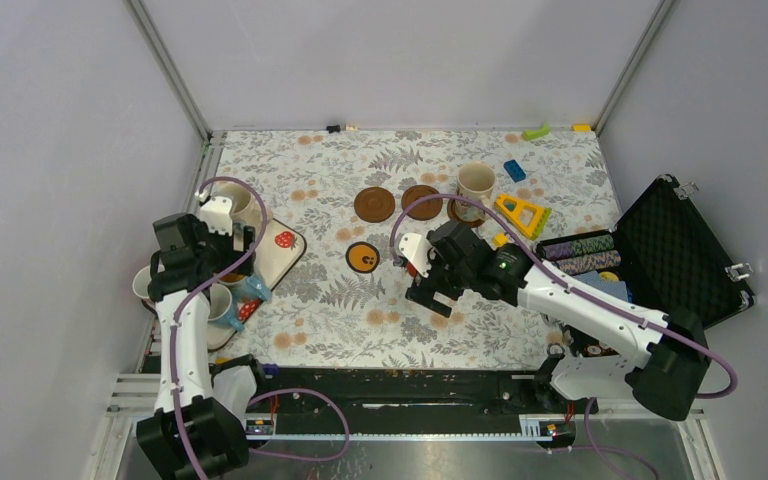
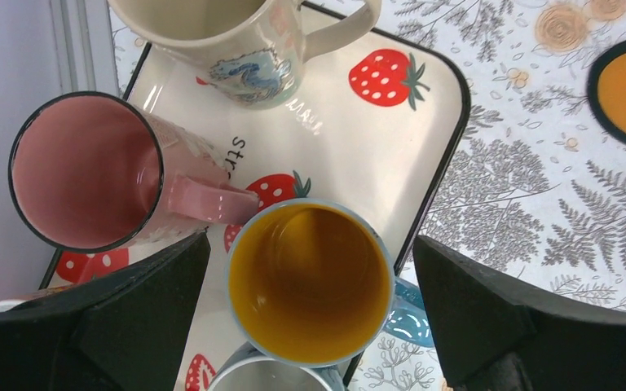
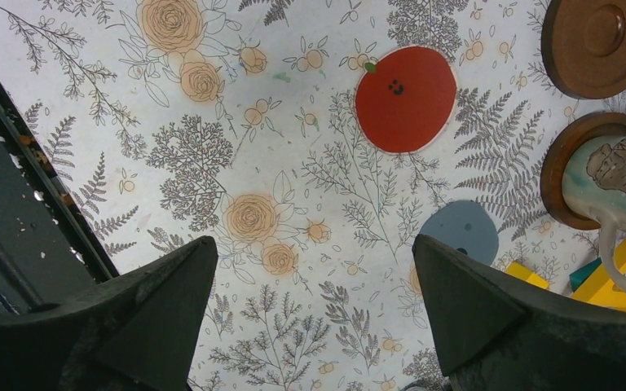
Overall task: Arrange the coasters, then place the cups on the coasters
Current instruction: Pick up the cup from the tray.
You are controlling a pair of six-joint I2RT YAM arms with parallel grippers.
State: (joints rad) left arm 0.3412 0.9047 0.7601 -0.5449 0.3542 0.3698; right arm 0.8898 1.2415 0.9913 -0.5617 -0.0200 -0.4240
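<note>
My left gripper [image 2: 310, 244] stands open over the strawberry tray [image 2: 359, 130], its fingers on either side of the blue cup with a yellow inside [image 2: 310, 281], not touching it. A pink cup [image 2: 81, 171] and a cream cup [image 2: 228, 37] stand on the same tray. My right gripper [image 3: 310, 244] is open above bare tablecloth. Ahead of it lie a red coaster [image 3: 405, 98] and a grey-blue coaster [image 3: 459, 230]. Two brown coasters [image 1: 374, 204] [image 1: 421, 201] lie side by side, and a third [image 3: 566, 163] carries a cream cup [image 1: 476, 184]. The orange coaster [image 1: 363, 257] lies mid-table.
An open black case [image 1: 680, 245] with rows of poker chips [image 1: 580, 255] sits at the right. A yellow triangular toy [image 1: 522, 213] and a blue block [image 1: 514, 170] lie near the cream cup. The black front rail [image 3: 16, 204] runs along the near edge.
</note>
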